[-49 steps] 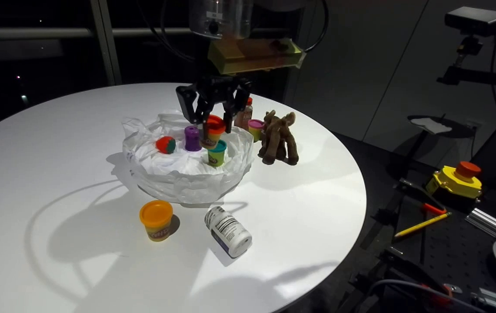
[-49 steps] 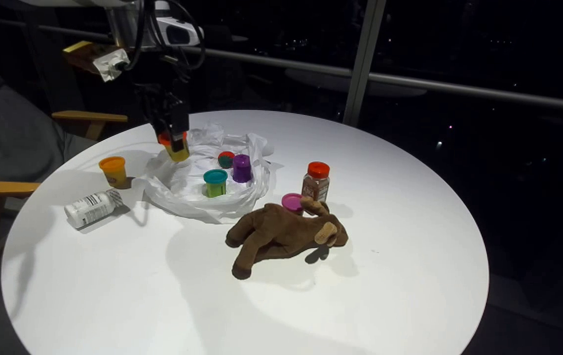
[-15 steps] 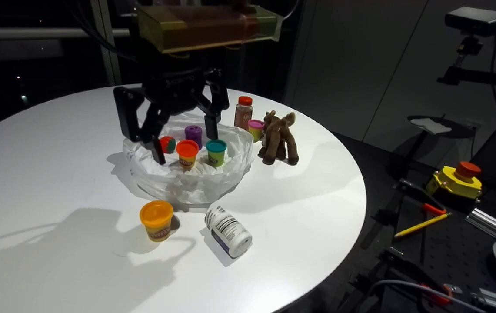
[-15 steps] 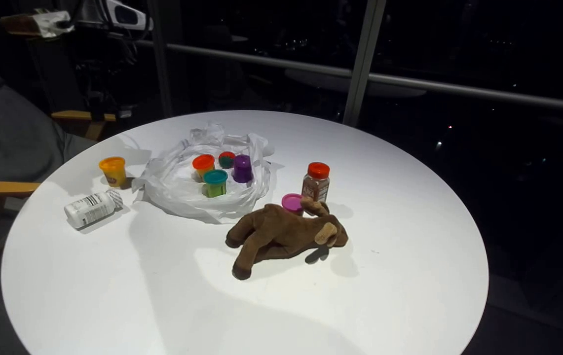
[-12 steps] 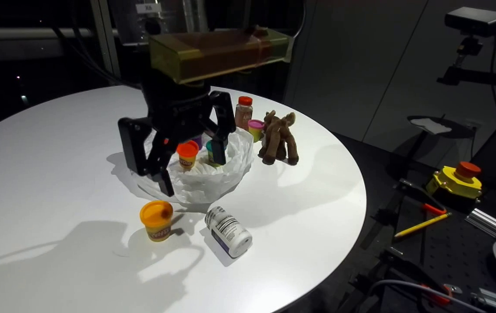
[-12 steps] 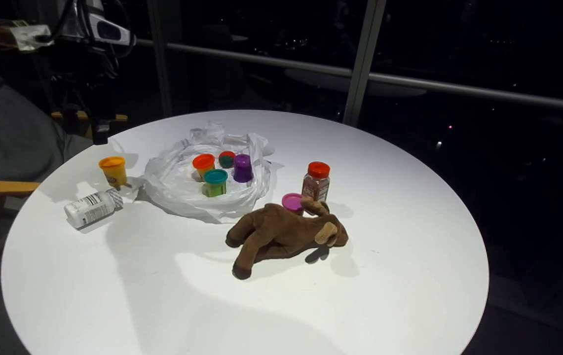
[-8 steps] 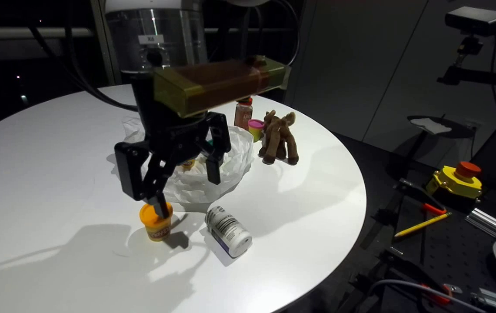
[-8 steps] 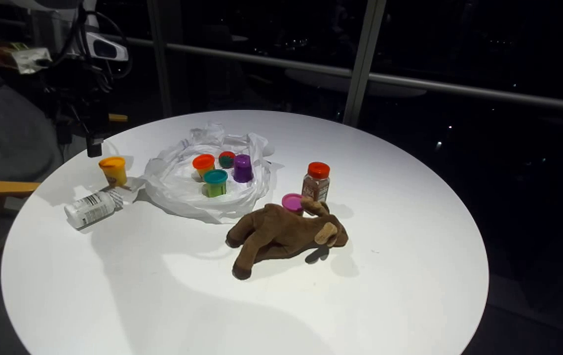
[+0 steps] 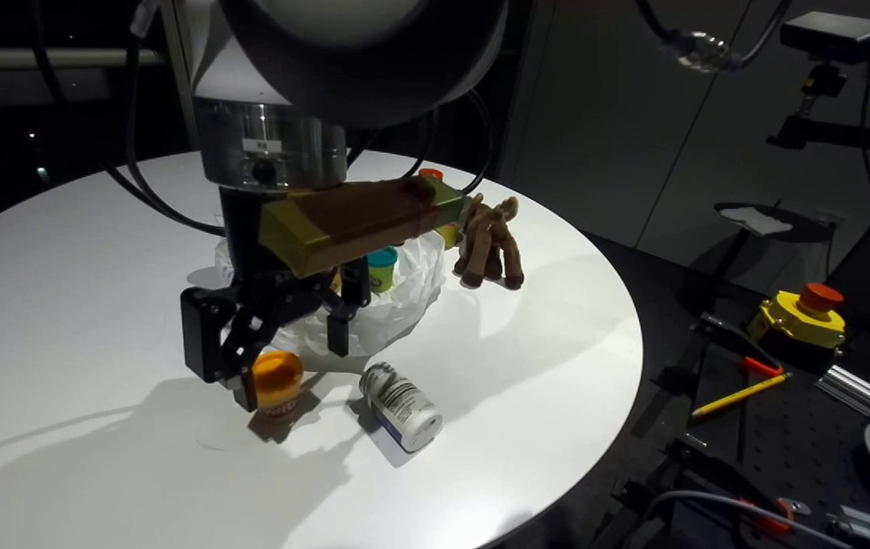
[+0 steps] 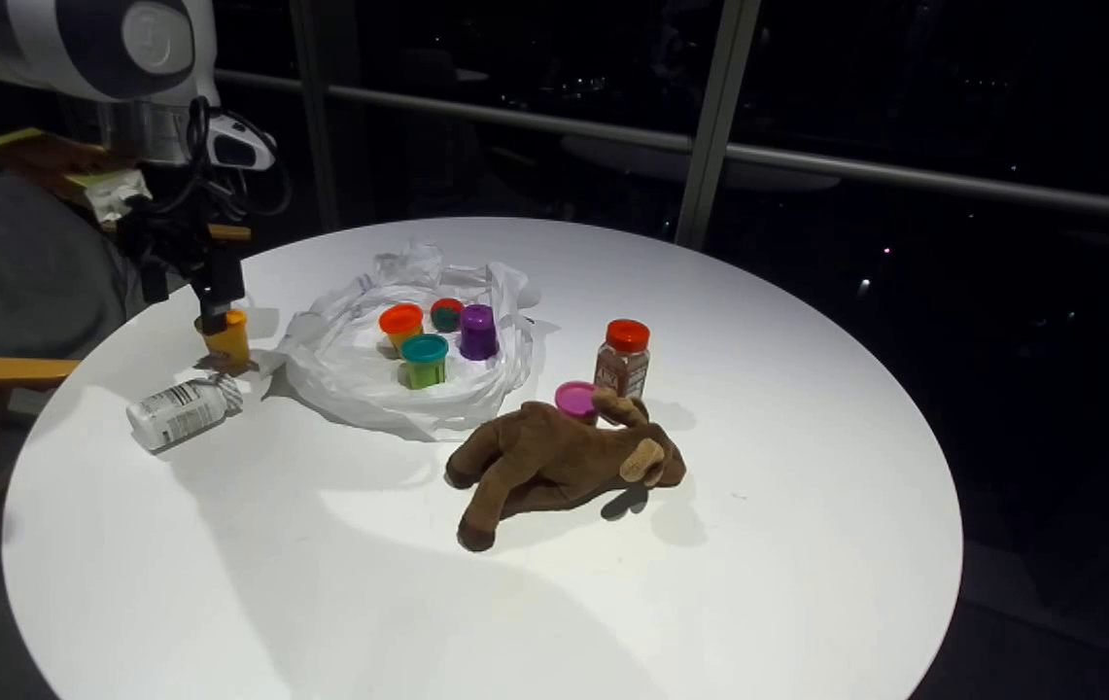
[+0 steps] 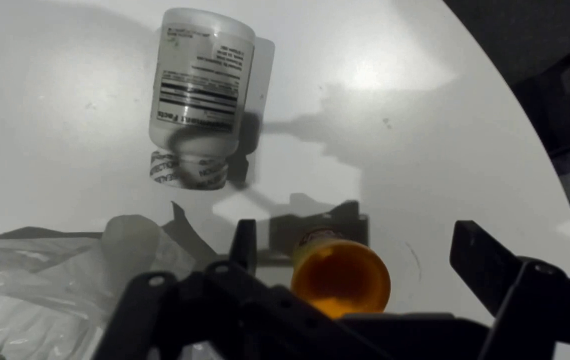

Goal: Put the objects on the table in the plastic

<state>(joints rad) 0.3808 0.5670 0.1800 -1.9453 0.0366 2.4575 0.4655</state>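
Note:
My gripper [image 9: 291, 364] stands open above the table, its fingers spread on either side of the orange-lidded tub [image 9: 280, 381]. In the wrist view that tub [image 11: 342, 280] shows between the fingertips, nearer the left one, and nothing is gripped. The white plastic bag [image 10: 340, 403] lies spread open on the table. In it are a red-lidded tub [image 10: 402, 319], a teal-lidded tub [image 10: 425, 362], a purple container [image 10: 478, 333] and a red-and-green ball-like object [image 10: 446, 314]. Outside it are a white bottle [image 9: 404, 412] on its side, a brown plush animal [image 10: 554, 452], a pink-lidded tub [image 10: 575, 399] and a red-capped jar [image 10: 623, 360].
The round white table [image 10: 758, 544] has its edge near the orange-lidded tub in an exterior view. A chair with a wooden armrest [image 10: 0, 370] stands beside that edge. The white bottle lies close to the orange-lidded tub, and the bag's rim is just behind both.
The red-lidded tub, held over the bag earlier, now stands in it. My gripper opened, moved away from the bag and came down around the orange-lidded tub.

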